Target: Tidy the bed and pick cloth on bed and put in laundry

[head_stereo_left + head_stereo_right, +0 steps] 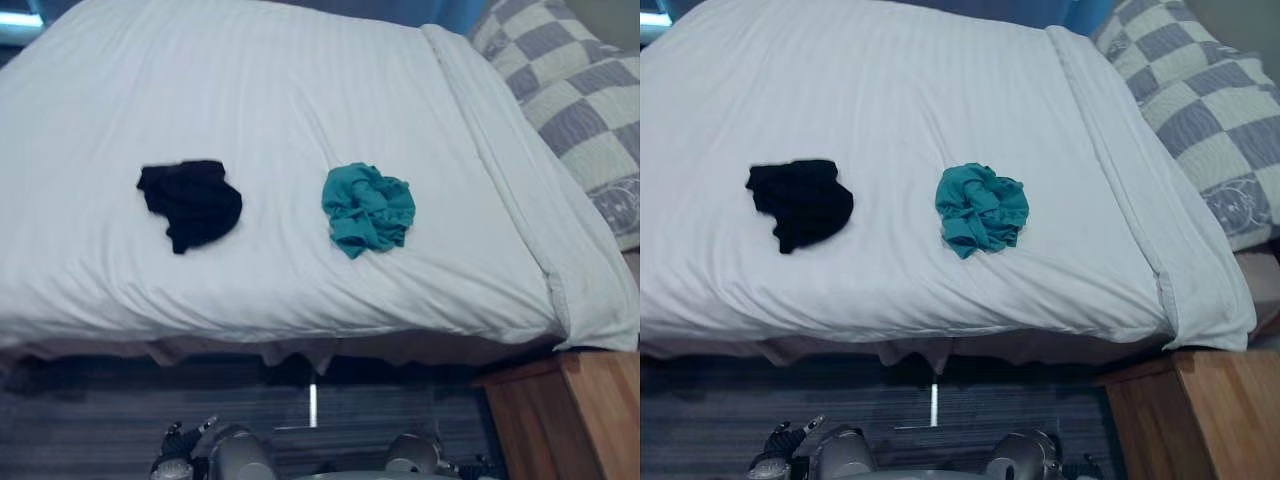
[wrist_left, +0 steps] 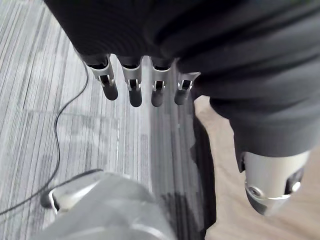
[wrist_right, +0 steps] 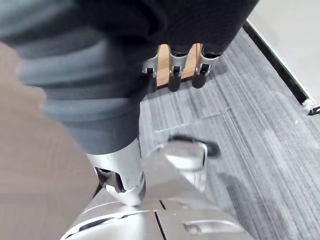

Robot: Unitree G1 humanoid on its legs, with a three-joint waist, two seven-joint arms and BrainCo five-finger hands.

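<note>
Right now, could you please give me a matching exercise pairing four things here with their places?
Things: 1 black cloth; 2 teal cloth; 3 checked pillow; 4 wooden panel.
Places: A far right, beyond the white duvet; B on the duvet, robot's left; C lower right, below the duvet; D on the duvet, right of the other cloth.
Pairs: 1-B, 2-D, 3-A, 4-C.

One bed (image 1: 300,90), and on it two loose cloths: one black cloth (image 1: 190,205) to the left, one teal cloth (image 1: 368,208) to the right. The checked pillows (image 1: 580,110) at the far right look like two, though I can't be sure. One wooden stand (image 1: 570,420) at the near right.
</note>
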